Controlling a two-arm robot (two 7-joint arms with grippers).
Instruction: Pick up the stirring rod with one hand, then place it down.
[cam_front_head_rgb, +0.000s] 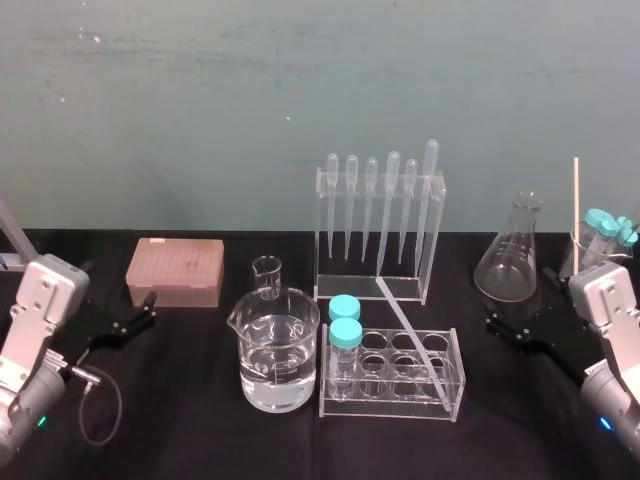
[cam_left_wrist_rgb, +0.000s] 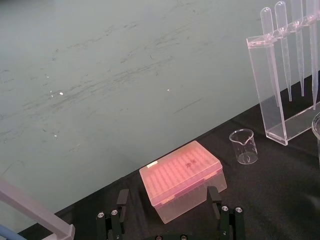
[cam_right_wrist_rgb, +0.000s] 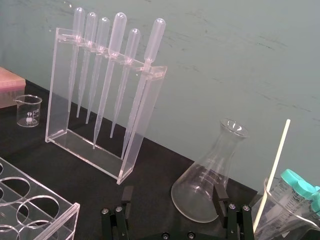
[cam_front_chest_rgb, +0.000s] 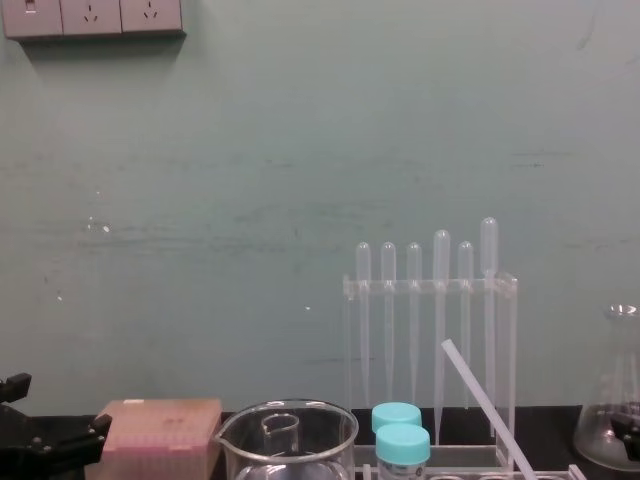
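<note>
The stirring rod (cam_front_head_rgb: 412, 337), thin and translucent white, leans slantwise in the clear test-tube rack (cam_front_head_rgb: 392, 405) at the table's middle; it rises to the upper left in the chest view (cam_front_chest_rgb: 480, 402). My left gripper (cam_front_head_rgb: 138, 315) rests low at the table's left, open, facing the pink box (cam_left_wrist_rgb: 181, 178), its fingers (cam_left_wrist_rgb: 122, 199) wide apart with nothing between them. My right gripper (cam_front_head_rgb: 520, 300) sits low at the right, open and holding nothing, its fingers (cam_right_wrist_rgb: 220, 194) standing before the conical flask (cam_right_wrist_rgb: 210, 185). Both grippers are well apart from the rod.
A water-filled beaker (cam_front_head_rgb: 278, 350) stands left of the rack, a small beaker (cam_front_head_rgb: 266, 277) behind it. Two teal-capped tubes (cam_front_head_rgb: 345, 335) sit in the rack. A pipette stand (cam_front_head_rgb: 378, 225) is behind. At the right, a beaker (cam_front_head_rgb: 585, 250) holds a pale stick (cam_right_wrist_rgb: 272, 172).
</note>
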